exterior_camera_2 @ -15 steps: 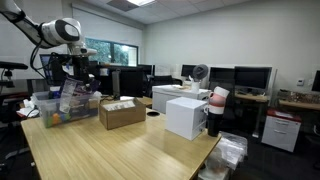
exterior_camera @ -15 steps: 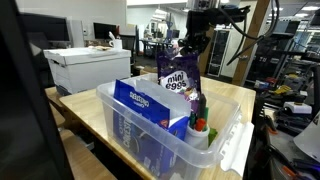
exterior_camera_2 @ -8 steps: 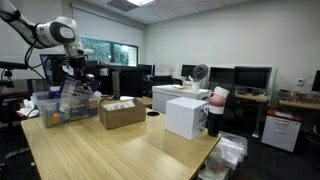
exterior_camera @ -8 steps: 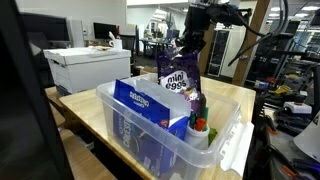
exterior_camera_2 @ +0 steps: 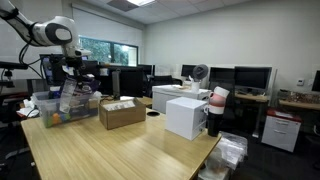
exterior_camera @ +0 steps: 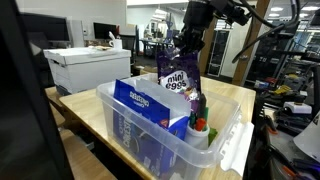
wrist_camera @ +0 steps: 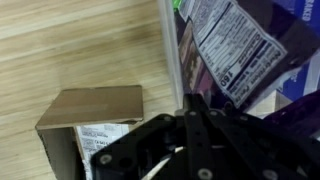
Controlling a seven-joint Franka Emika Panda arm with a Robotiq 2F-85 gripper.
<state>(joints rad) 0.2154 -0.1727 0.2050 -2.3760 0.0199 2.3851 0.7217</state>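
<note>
Gripper (exterior_camera: 186,45) clenched, jaws pressed together at the top edge of the purple mini-eggs bag (exterior_camera: 178,82). Cannot tell whether the film is actually pinched. Bag stands upright inside the clear plastic bin (exterior_camera: 150,140), leaning against a blue box (exterior_camera: 140,100). Wrist view: closed fingers (wrist_camera: 192,108) over the bin wall, bag's label (wrist_camera: 235,45) beyond. Cardboard box (wrist_camera: 95,105) sits just outside the bin on the wooden table (wrist_camera: 70,40).

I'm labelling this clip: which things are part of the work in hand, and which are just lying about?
In hand: gripper, shut on purple mini eggs bag; clear bin.
Lying about: blue cookie box in the bin, cardboard box, white box.
</note>
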